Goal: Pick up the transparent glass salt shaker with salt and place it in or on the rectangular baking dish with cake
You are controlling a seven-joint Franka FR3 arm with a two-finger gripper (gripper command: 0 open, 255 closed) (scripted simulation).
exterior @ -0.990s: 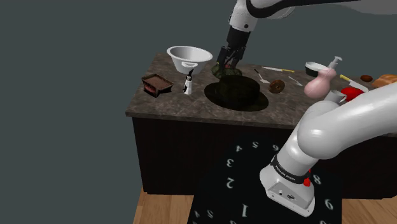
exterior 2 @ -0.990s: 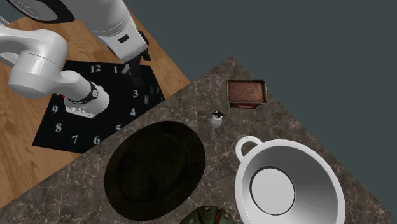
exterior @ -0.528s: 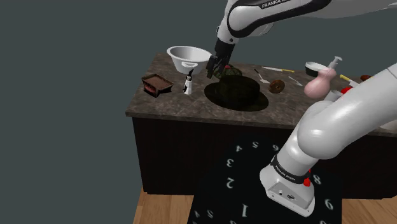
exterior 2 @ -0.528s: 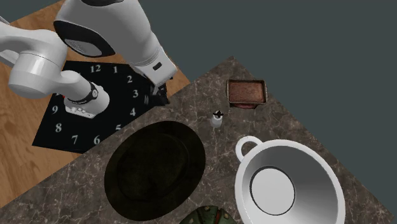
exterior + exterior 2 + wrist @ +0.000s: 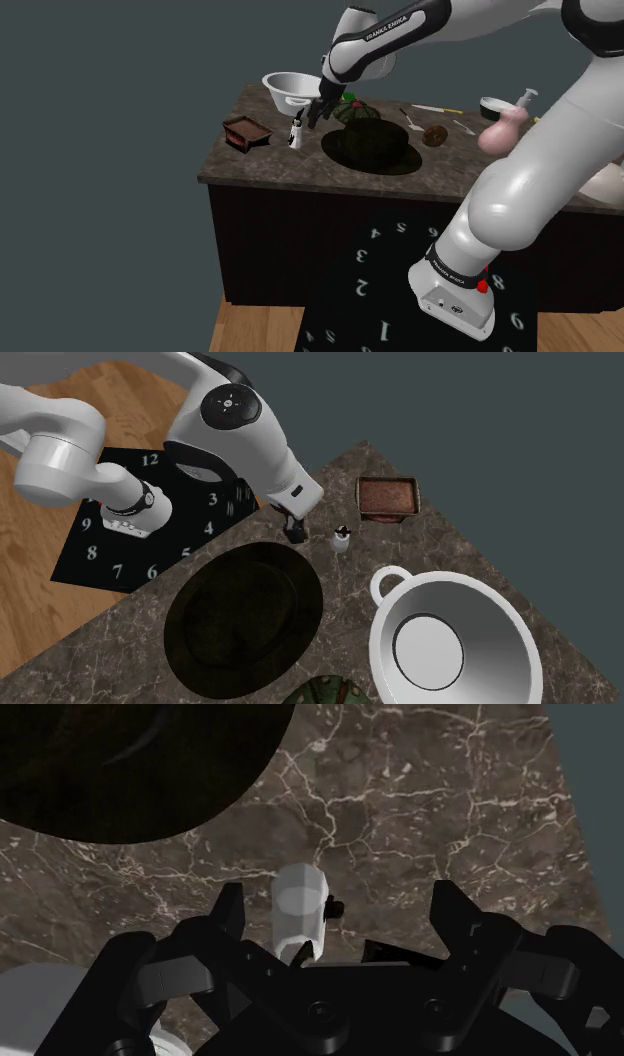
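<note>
The salt shaker (image 5: 296,133) is small and whitish with a black top, and it stands upright on the dark marble counter (image 5: 270,165). A brown rectangular baking dish with cake (image 5: 246,132) sits further toward the shoulder view's left. My gripper (image 5: 313,114) hovers just above and beside the shaker, open. In the wrist view the shaker (image 5: 300,909) shows between the spread fingers (image 5: 228,912), nearer one of them, and neither touches it. In the second exterior view the gripper (image 5: 294,533) is close to the shaker (image 5: 342,539), with the dish (image 5: 387,498) beyond it.
A large dark round plate (image 5: 372,148) lies beside the shaker. A white bowl with a handle (image 5: 295,88) stands behind it. A pink dispenser bottle (image 5: 503,128) and small utensils sit toward the shoulder view's right. The counter edge runs close to the dish.
The arm has swung toward the shoulder view's left and lowered, carrying the gripper from above the dark plate to just beside the shaker. The shaker and dish have not moved.
</note>
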